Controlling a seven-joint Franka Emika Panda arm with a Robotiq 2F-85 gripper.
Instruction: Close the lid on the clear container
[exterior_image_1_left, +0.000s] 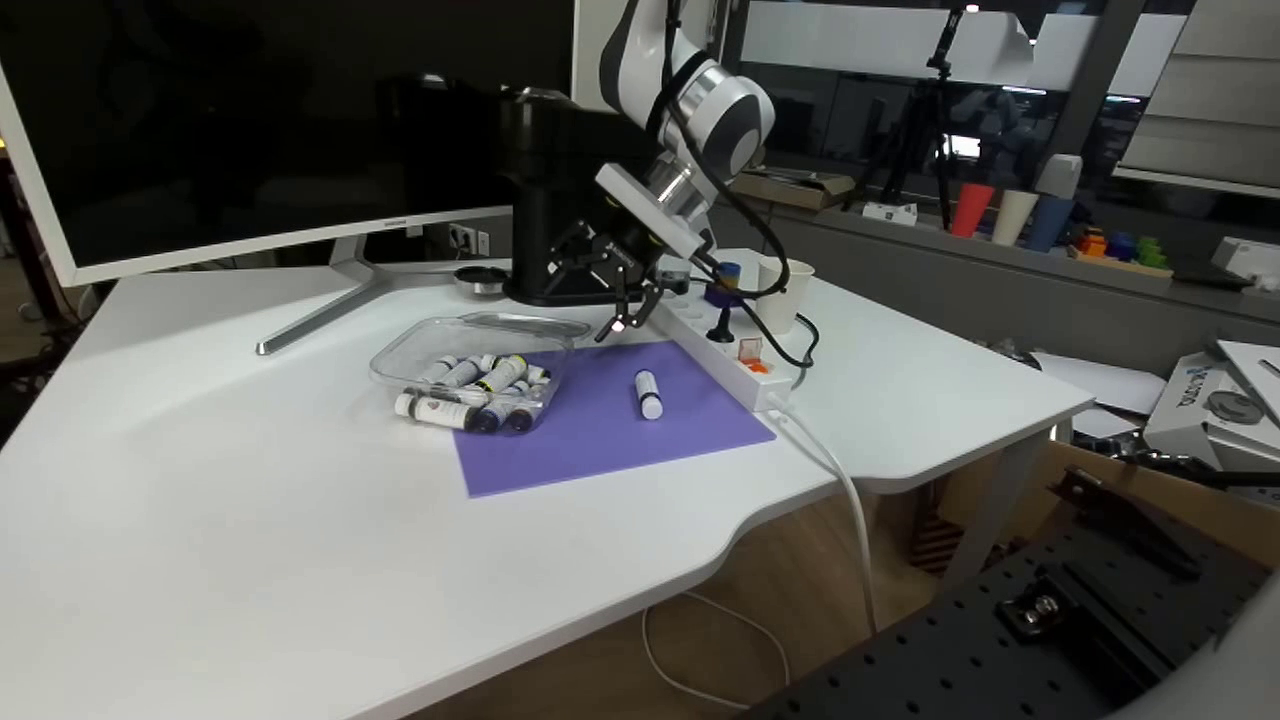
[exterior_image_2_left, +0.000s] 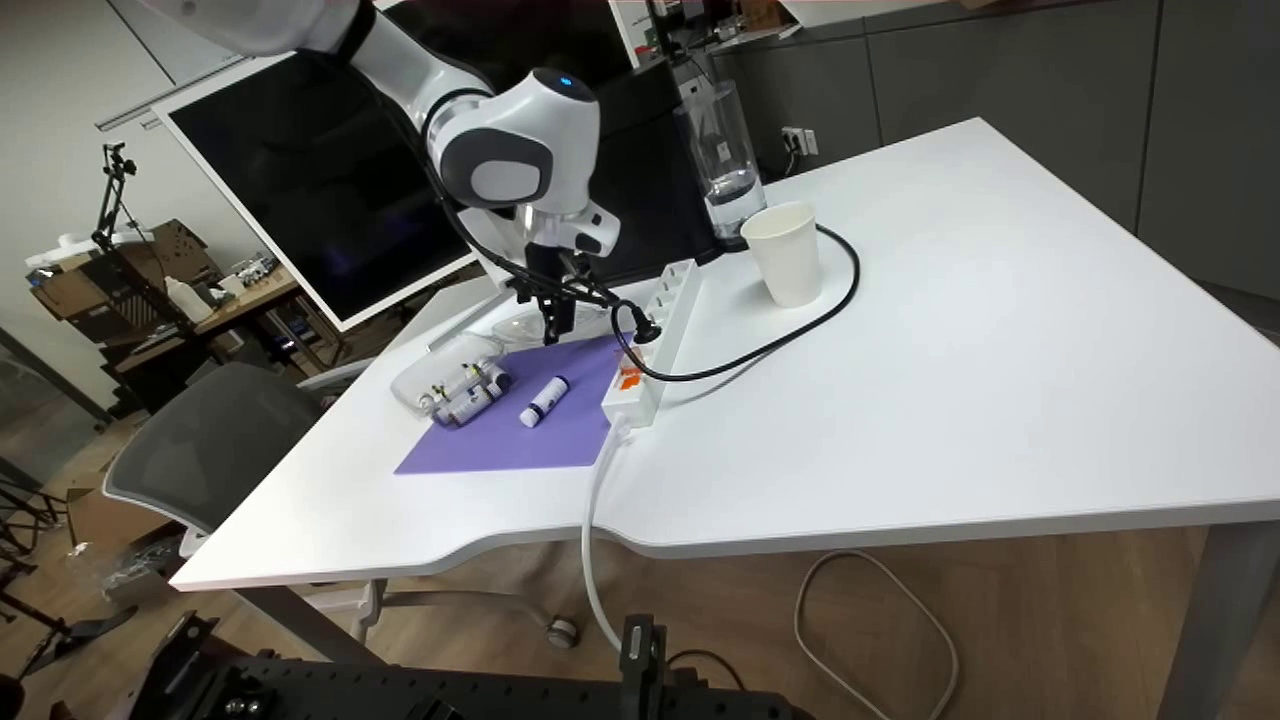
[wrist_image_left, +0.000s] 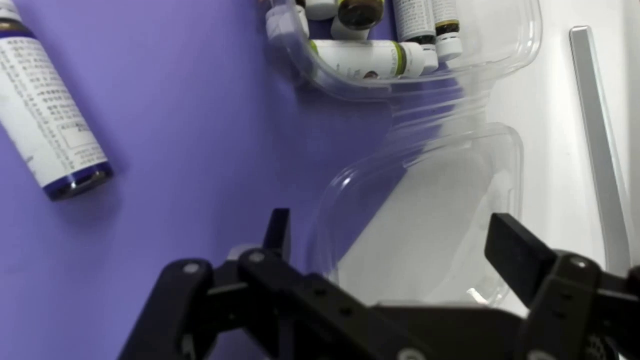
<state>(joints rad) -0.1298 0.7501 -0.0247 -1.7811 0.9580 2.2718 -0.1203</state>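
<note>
Black fingers spread wide, nothing gripped. Lid lies open, showing between and beyond them in the wrist view, partly over the purple mat, partly over the table. Thin clear plastic: I'd expect light, springy, slick, easy to crease if squeezed hard. Take the edge farthest from the tub, lift, fold over; it looks joined by a clear strip, so go easy on that side. Hard to read: whether the fingers touch the lid, or how high they are. Far edge mostly hidden by the fingers' base in the wrist view; tub cut off at top there. Can't tell if the bottles inside sit low enough for it to shut.
</note>
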